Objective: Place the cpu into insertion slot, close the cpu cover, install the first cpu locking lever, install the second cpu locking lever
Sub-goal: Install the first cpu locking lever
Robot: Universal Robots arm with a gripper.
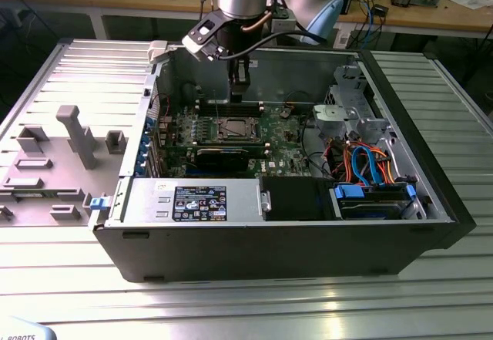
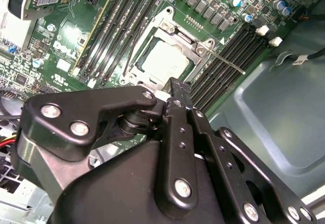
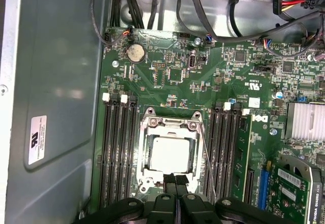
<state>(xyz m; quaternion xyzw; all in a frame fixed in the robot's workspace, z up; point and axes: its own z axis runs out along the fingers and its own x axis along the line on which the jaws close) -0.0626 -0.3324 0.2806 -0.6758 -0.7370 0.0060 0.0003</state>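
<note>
1. Counted: 1 gripper [image 3: 175,180], 1 cpu [image 3: 171,153], 1 insertion slot [image 3: 143,185], 1 cpu cover [image 3: 170,124], and 2 thin locking levers [image 3: 207,158] that can be made out, 1 running along 1 side of the slot and 1 sticking up away from it.
2. The gripper's 2 fingertips [image 3: 170,180] sit almost together, a narrow claw with nothing in it, just beside the slot's edge.
3. The cpu lies in the insertion slot. Its silver top shows through the window of the cpu cover, which looks flat over it.
4. 2 banks of long black memory slots [image 3: 119,148] flank the socket, 1 on each side.
5. The open computer case [image 1: 269,247] holds 1 green motherboard [image 3: 167,76], blue and orange cables [image 1: 362,163] and a labelled metal box [image 1: 192,201] at its near wall.
6. The exterior view takes in the ribbed metal table [image 1: 308,301] and a grey fixture [image 1: 77,136] at the exterior view's left. The first wrist view gives 1 coin cell [image 3: 135,53]. The second wrist view gives the gripper's black linkage [image 2: 177,148].
</note>
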